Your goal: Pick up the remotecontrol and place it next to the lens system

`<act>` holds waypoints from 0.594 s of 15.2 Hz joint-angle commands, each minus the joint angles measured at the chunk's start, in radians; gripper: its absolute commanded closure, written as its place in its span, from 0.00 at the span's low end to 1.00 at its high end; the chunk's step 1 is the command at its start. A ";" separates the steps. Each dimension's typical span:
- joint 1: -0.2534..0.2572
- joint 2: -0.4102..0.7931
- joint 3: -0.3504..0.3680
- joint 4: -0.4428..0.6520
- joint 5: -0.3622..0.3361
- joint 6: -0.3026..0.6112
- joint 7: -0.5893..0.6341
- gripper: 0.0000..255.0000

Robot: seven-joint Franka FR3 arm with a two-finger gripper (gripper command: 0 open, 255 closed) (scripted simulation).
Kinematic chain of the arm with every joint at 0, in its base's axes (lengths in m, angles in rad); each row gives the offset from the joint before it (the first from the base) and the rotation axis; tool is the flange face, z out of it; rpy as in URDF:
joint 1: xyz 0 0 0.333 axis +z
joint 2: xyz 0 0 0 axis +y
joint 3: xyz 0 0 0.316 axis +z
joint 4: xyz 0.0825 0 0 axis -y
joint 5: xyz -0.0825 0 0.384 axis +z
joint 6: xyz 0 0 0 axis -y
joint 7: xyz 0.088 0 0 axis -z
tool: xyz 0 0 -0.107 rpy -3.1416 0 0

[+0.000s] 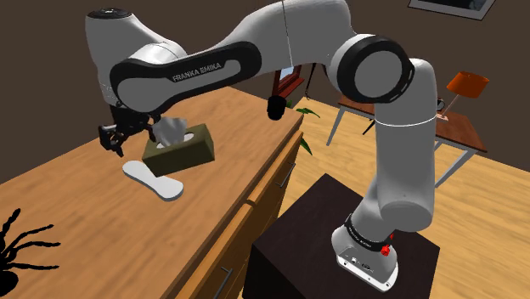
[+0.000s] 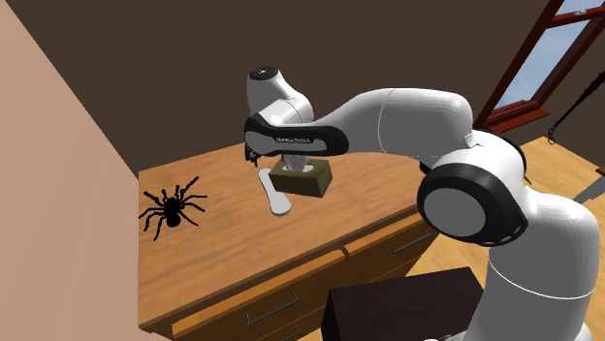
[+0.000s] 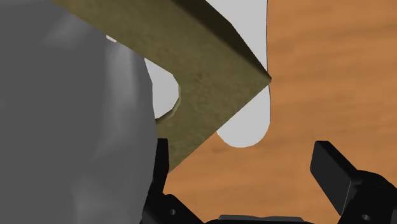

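Note:
The remote control (image 1: 153,180) (image 2: 274,192) is a flat white elongated slab lying on the wooden countertop (image 1: 76,204), right beside an olive tissue box (image 1: 180,148) (image 2: 302,177). My gripper (image 1: 115,140) (image 2: 254,155) hangs just above the remote's far end, close against the box. In the wrist view the gripper (image 3: 245,167) is open, its fingers (image 3: 331,168) apart and touching nothing. The remote's rounded end (image 3: 245,127) lies on the wood below them, partly covered by the box corner (image 3: 203,70). A small black object (image 1: 276,106), seemingly the lens system, stands at the counter's far edge.
A grey tissue (image 3: 63,127) bulges from the box beside one finger. A black spider figure (image 1: 21,246) (image 2: 173,208) sits on the counter's near end. The dark stand (image 1: 340,255) lies right of the drawers. A side table (image 1: 463,127) is behind the arm.

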 commanded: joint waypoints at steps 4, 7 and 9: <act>0.010 0.120 0.003 -0.012 0.027 0.002 0.008 0.00; 0.009 0.120 0.004 -0.012 0.026 0.002 0.008 0.00; 0.007 0.165 -0.010 0.050 0.025 -0.013 -0.020 1.00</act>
